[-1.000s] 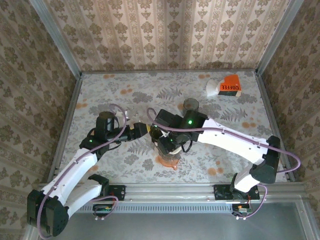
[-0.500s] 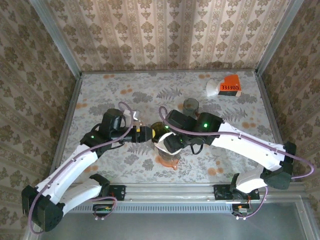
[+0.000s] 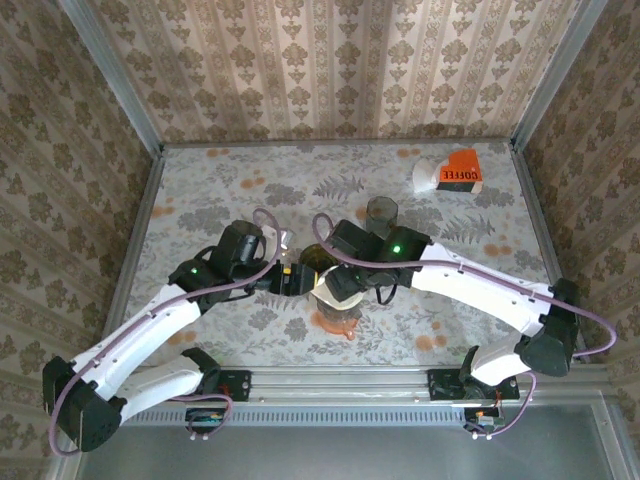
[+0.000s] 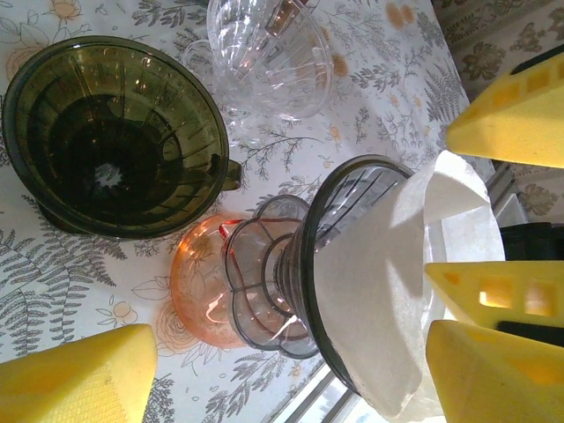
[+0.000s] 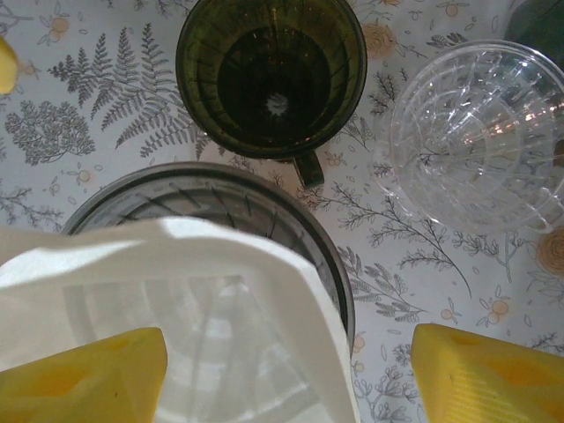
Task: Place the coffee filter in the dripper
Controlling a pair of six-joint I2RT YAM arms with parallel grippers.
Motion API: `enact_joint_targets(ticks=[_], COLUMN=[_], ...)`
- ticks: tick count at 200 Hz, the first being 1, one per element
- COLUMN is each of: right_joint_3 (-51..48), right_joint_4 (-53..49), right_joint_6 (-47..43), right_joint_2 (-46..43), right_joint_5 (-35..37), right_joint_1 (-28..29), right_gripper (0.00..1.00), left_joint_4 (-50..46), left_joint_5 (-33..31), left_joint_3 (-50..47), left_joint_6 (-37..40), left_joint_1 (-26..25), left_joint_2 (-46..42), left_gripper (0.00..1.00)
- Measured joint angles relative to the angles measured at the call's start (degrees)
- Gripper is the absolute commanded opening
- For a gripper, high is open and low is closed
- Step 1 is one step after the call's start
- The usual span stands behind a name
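Coffee filter (image 4: 397, 264): a white paper cone inside the grey dripper (image 4: 304, 256), centre-right of the left wrist view. One side of the paper stands above the rim. In the right wrist view it fills the lower left, with bare ribbed wall showing at upper right. It looks lopsided and probably not fully seated.

The dripper stands on an orange cup (image 4: 198, 282).

Right gripper (image 5: 289, 339): over the cone, jaws wide, nothing clamped. The paper lies beneath its lower-left finger.

Left gripper (image 4: 300, 233): jaws wide too, straddling the dripper. Contact is unclear.

Step in hand, by my reading: settling the paper. A gentle press down the centre would do it best, with the left arm ready to steady the wall, since the stack looks tippy.

Green dripper (image 5: 269, 75) and clear dripper (image 5: 476, 132) sit just beyond, in the upper frame. Keep clear of both.
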Motion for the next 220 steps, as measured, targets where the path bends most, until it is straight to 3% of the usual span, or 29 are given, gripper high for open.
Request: enact_joint_targets(ticks=[220], right_joint_3=[-7.78], right_joint_4=[7.32], right_joint_6=[0.37], right_joint_2=[5.84], right_joint_5=[0.28], right_joint_1=[-1.05], right_gripper=[0.77], left_joint_4=[1.84], left_joint_5=[2.14], left_joint_3=[-1.38], left_joint_6=[-1.14], left_joint_1=[0.0], left_joint_2=[1.31], left_gripper=[0.83])
